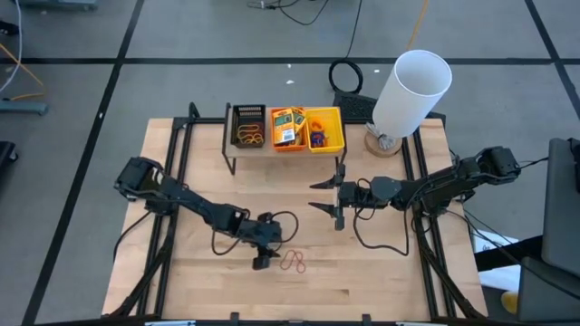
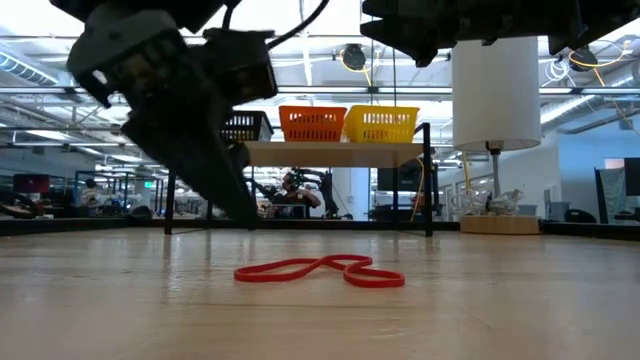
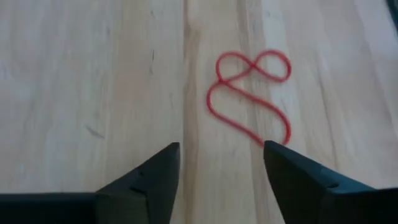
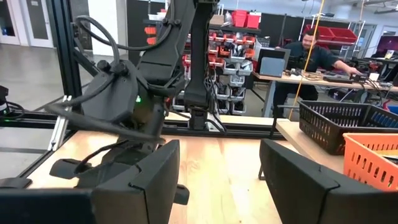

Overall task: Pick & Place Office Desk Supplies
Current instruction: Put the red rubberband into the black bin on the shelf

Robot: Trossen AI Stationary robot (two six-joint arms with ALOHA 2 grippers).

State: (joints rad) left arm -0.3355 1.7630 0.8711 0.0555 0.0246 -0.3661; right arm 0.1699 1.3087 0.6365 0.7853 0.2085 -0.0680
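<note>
A red rubber band (image 3: 252,93) lies flat on the wooden table in a twisted figure-eight, also visible in the low view (image 2: 320,270) and the high view (image 1: 293,263). My left gripper (image 3: 221,146) is open and low over the table just left of the band (image 1: 264,256), pointing at it. The band's near loop ends close by one fingertip (image 3: 273,149). My right gripper (image 1: 320,196) is open, held above the table's middle and pointing left (image 4: 217,146). Yellow packs (image 1: 288,125) lie in the orange bin.
A black bin (image 1: 249,127) with bands, an orange bin (image 1: 279,143) and a yellow bin (image 1: 337,127) with purple bands stand on a raised rack at the far edge. A big white cylinder (image 1: 412,91) stands far right. A person works in the room behind (image 4: 311,56).
</note>
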